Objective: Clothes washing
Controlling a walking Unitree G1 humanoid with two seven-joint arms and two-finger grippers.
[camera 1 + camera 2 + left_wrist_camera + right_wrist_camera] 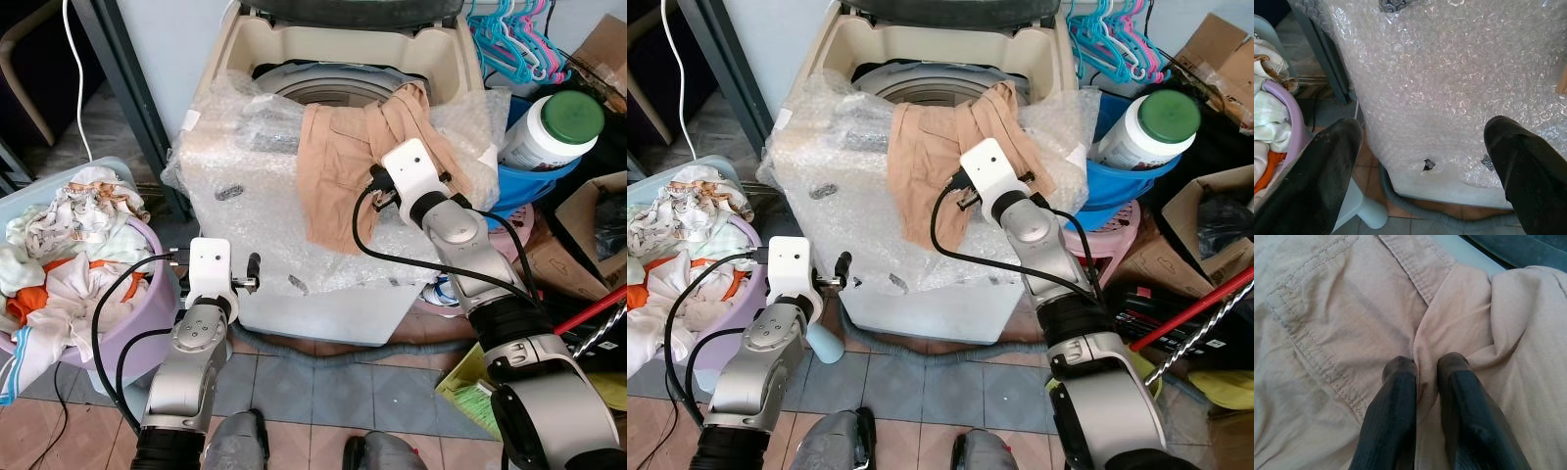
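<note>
Your right gripper (pixel 1425 364) pinches a fold of the shorts (pixel 338 162) so you can pull them into the washer (pixel 294 59), while your left gripper (pixel 1425 147) waits wide open

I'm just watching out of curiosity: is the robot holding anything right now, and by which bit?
Yes. The right gripper pinches a fold of the tan garment draped over the washer's front edge. The left gripper is open, holding nothing.

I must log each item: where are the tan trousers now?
The tan trousers hang over the washing machine's bubble-wrapped front rim, pinched by the right gripper.
</note>
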